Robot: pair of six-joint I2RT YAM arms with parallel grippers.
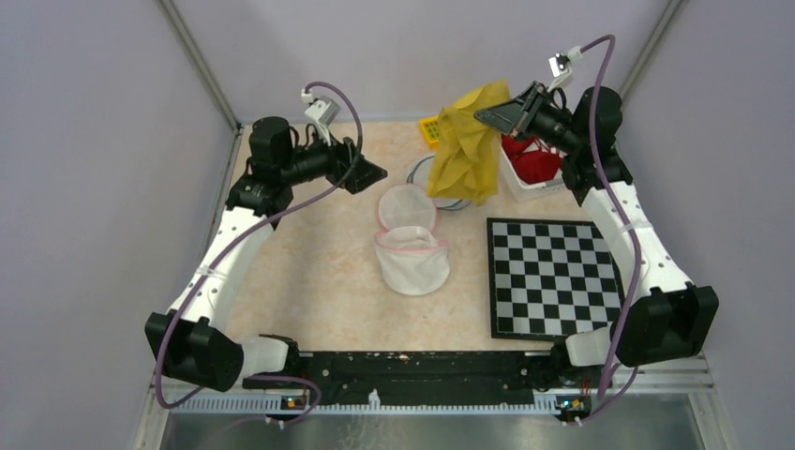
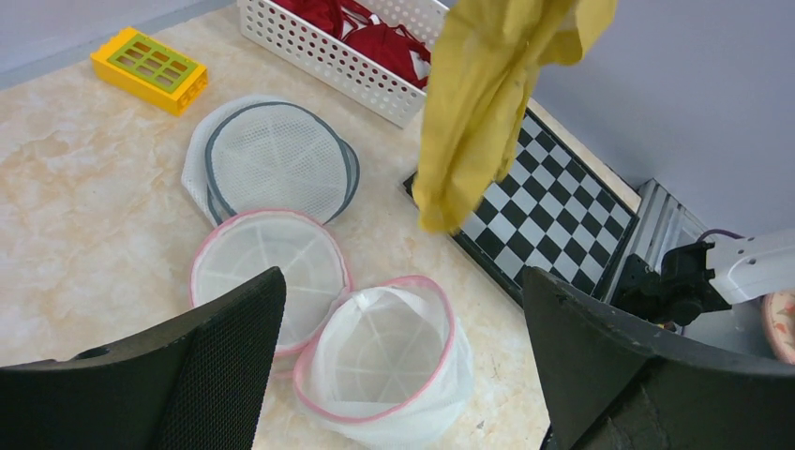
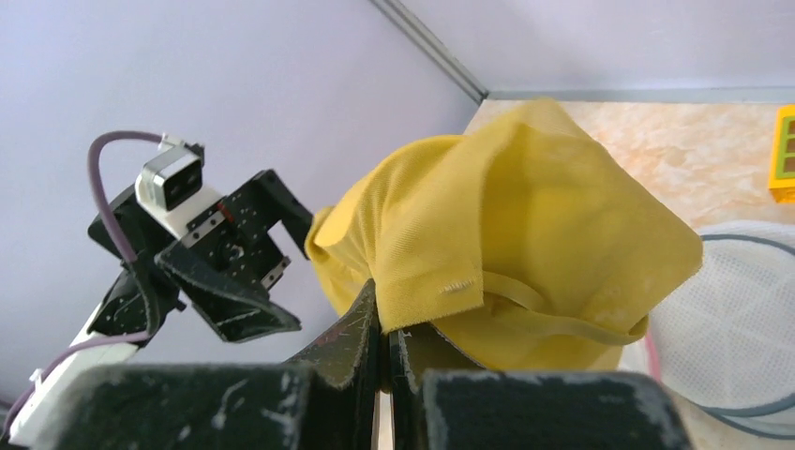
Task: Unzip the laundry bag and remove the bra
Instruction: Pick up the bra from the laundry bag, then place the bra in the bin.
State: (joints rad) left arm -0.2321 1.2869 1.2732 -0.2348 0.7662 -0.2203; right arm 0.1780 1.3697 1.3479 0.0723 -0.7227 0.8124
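I had the right gripper [image 3: 384, 339] clamped hard on the yellow bra [image 1: 466, 150], both jaws pressed together over a fold of the fabric. In the right wrist view a strap showed just under that fold. The bra hung in the air, clear of the table, up beyond the far left corner of the checkerboard mat [image 1: 553, 277]. I could not tell exactly what its lower end hung over.

The laundry bag [image 1: 412, 267], white mesh with pink trim, sat on the table off the mat's left edge, near it but not touching. It was unzipped, mouth gaping upward, and I could see down to its mesh bottom. Its round lid [image 1: 406, 208] lay flipped back flat on the table, about level with the mat's far edge and touching the bag's body.

The left gripper [image 1: 367, 172] hovered above the table, farther from the mat's left edge than the bag, jaws spread wide.

A grey-rimmed mesh bag [image 2: 277, 159] lay flat beyond the mat's far left corner, just past the pink lid. A white perforated basket [image 2: 328, 56] holding red garments [image 2: 384, 42] stood beyond the mat's far edge. A yellow block [image 2: 150, 67] sat farther out, past the grey-rimmed bag.
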